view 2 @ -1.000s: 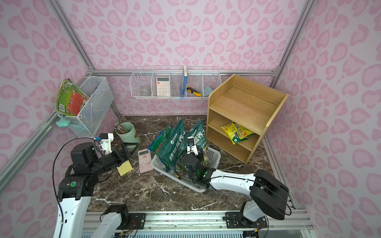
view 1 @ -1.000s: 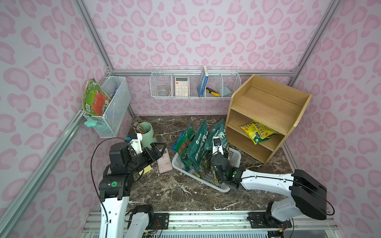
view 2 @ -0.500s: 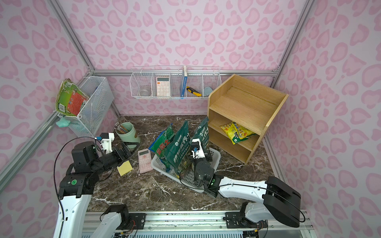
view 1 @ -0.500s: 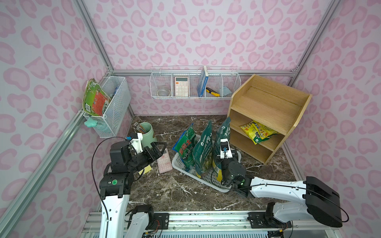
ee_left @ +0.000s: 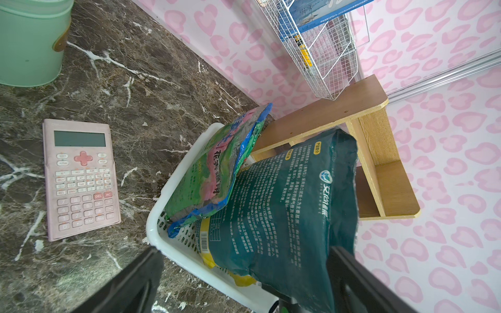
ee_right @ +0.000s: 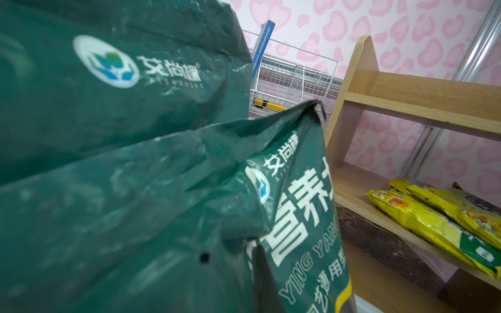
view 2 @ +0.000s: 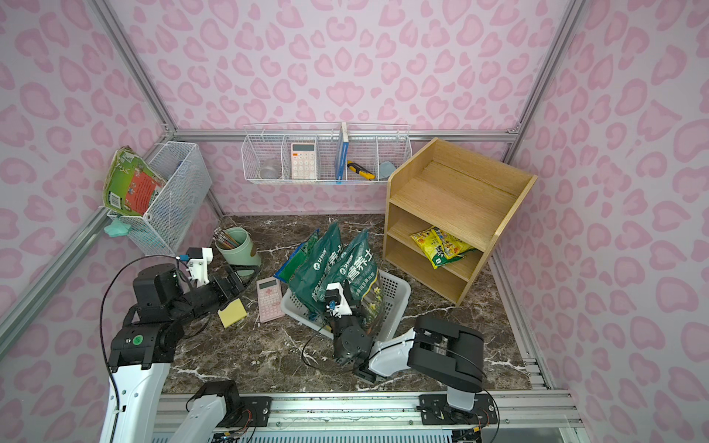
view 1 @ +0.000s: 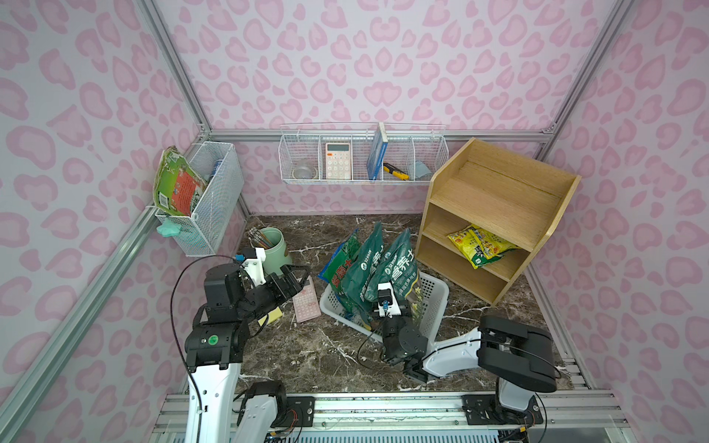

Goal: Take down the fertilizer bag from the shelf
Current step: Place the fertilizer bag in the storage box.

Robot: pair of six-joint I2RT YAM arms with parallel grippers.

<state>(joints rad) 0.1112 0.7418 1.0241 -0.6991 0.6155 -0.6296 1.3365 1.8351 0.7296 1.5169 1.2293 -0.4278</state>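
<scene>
R gripper (ee_right: pixel 259 260), pinching dark-green bag (view 1: pixel 399 264), is pulling back toward table (view 1: pixel 307 356) front edge; L gripper (view 1: pixel 296 277) idling spread; yellow bag (view 1: pixel 481 245) on shelf (view 1: pixel 498 191), takedown prob pending.

Raised left arm (view 1: pixel 215 345), left pincer (ee_left: pixel 244 252) wide open; low folded right arm (view 1: pixel 456 351), right pincer (ee_right: pixel 261 273) shut.

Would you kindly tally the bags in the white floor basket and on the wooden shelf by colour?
Dark green bags, in the basket: 2
Green-and-blue bag, in the basket: 1
Yellow bags, on the shelf: 2
Total: 5
</scene>
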